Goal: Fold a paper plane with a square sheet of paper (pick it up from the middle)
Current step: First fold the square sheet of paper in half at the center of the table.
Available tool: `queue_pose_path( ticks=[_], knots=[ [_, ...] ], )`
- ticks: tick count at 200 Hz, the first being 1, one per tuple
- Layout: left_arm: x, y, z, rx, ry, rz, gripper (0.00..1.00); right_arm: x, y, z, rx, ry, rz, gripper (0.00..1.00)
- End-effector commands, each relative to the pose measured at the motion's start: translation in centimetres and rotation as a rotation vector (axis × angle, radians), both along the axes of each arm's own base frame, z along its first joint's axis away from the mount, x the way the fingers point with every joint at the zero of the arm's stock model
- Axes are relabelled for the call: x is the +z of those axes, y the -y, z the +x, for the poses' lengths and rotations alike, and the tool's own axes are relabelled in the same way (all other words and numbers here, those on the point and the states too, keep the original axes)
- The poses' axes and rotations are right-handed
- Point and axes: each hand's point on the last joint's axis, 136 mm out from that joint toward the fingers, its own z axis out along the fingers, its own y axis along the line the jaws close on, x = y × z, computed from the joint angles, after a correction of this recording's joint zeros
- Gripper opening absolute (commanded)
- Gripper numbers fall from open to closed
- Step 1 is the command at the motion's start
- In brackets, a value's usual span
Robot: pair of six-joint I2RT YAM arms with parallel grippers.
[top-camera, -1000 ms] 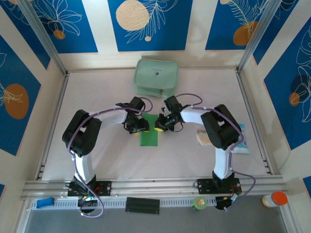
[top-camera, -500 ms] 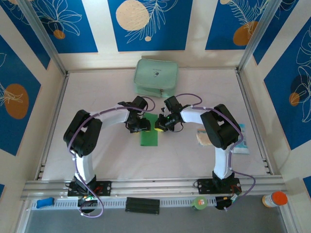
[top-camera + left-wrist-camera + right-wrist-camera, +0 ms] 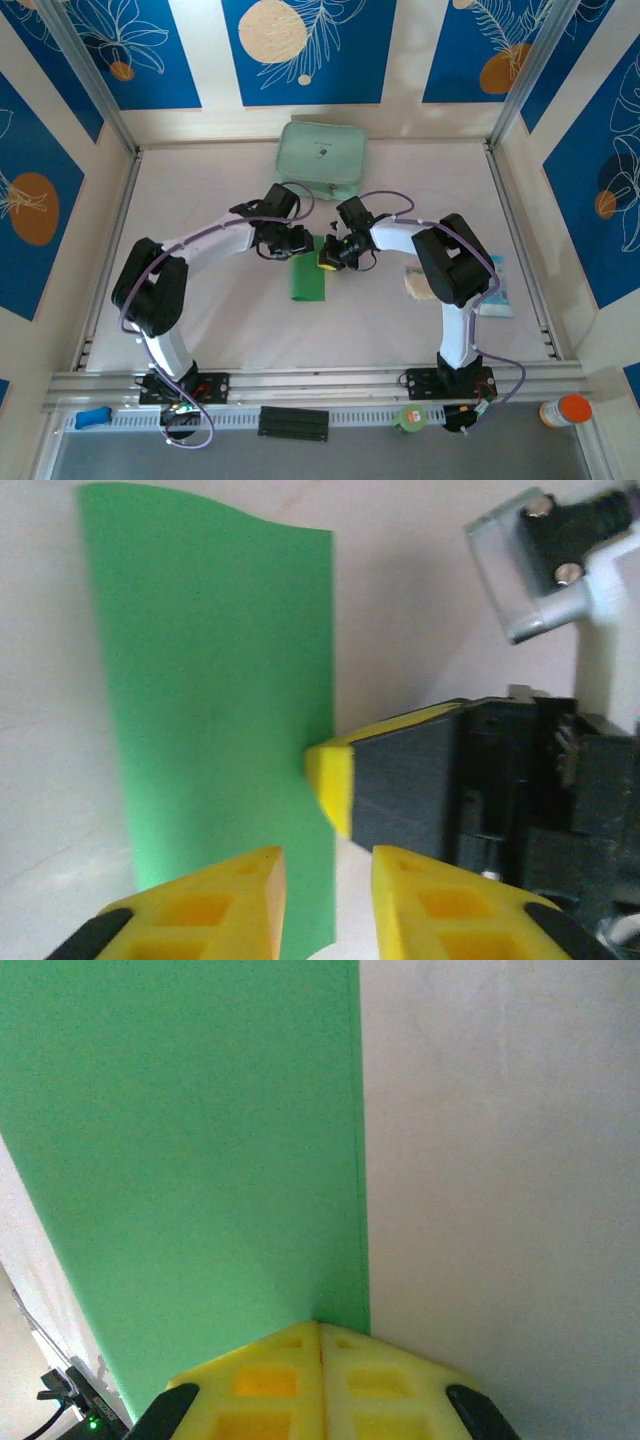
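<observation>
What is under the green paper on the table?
The pale table shows all around the green paper; anything directly beneath it is covered. The shut right hand touches its edge.

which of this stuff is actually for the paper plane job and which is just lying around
For the job:
- green paper, lying between the arms
- left gripper and right gripper, both at the paper

Lying about:
- mint zip pouch
- beige item
- blue-white packet
- orange-capped bottle
- green roll
- blue item
</observation>
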Motion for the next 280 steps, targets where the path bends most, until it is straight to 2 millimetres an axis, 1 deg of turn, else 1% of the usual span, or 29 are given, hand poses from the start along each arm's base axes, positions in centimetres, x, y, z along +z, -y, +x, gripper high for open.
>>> queue_pose_path(
  ticks=[1, 24, 46, 68, 87, 122, 143, 157, 178, 210, 229, 242, 256, 280],
  knots=[
    [-1.1, 2.0, -1.0, -0.028, -0.09, -0.089, 0.22, -5.6, 3.6, -2.9, -0.025, -0.132, -0.216, 0.06],
    [-2.3, 2.3, -1.4, -0.055, -0.135, -0.077, 0.18, -5.7, 3.6, -3.0, -0.024, -0.135, -0.221, 0.05],
    [-3.9, 1.5, -1.8, -0.071, -0.16, -0.015, 0.15, -5.8, 3.6, -3.0, -0.019, -0.136, -0.225, 0.05],
    [-4.8, 1.0, -1.8, -0.081, -0.168, 0.011, 0.14, -5.9, 3.8, -3.2, -0.014, -0.14, -0.232, 0.05],
    [-5.8, 0.2, -1.9, -0.083, -0.177, 0.032, 0.13, -6.0, 4.0, -3.2, -0.009, -0.139, -0.244, 0.05],
    [-6.9, -0.9, -1.7, -0.066, -0.186, -0.003, 0.13, -6.4, 4.6, -3.3, 0.007, -0.13, -0.28, 0.05],
    [-7.6, -1.9, -1.7, -0.055, -0.193, -0.008, 0.13, -6.5, 4.8, -3.1, 0.025, -0.119, -0.297, 0.05],
    [-7.7, -2.6, -1.6, -0.047, -0.181, -0.015, 0.13, -6.6, 5.0, -3.1, 0.032, -0.117, -0.307, 0.05],
    [-7.9, -3.7, -1.8, -0.034, -0.174, -0.042, 0.14, -6.9, 5.2, -3.1, 0.039, -0.117, -0.32, 0.05],
    [-8.7, -6.2, -3.0, -0.018, -0.191, -0.024, 0.14, -7.4, 5.4, -3.2, 0.05, -0.124, -0.342, 0.05],
    [-8.7, -7.7, -3.7, -0.008, -0.195, -0.001, 0.14, -7.4, 5.4, -3.0, 0.055, -0.12, -0.346, 0.04],
    [-8.1, -8.3, -3.8, -0.001, -0.187, 0.004, 0.14, -7.3, 5.4, -2.9, 0.061, -0.116, -0.348, 0.04],
    [-6.7, -8.2, -3.5, -0.005, -0.153, -0.012, 0.14, -7.1, 5.3, -2.7, 0.066, -0.111, -0.347, 0.04],
    [-3.5, -6.6, -2.4, 0.006, -0.079, -0.114, 0.14, -6.7, 5.1, -2.3, 0.077, -0.095, -0.342, 0.04]
  ],
)
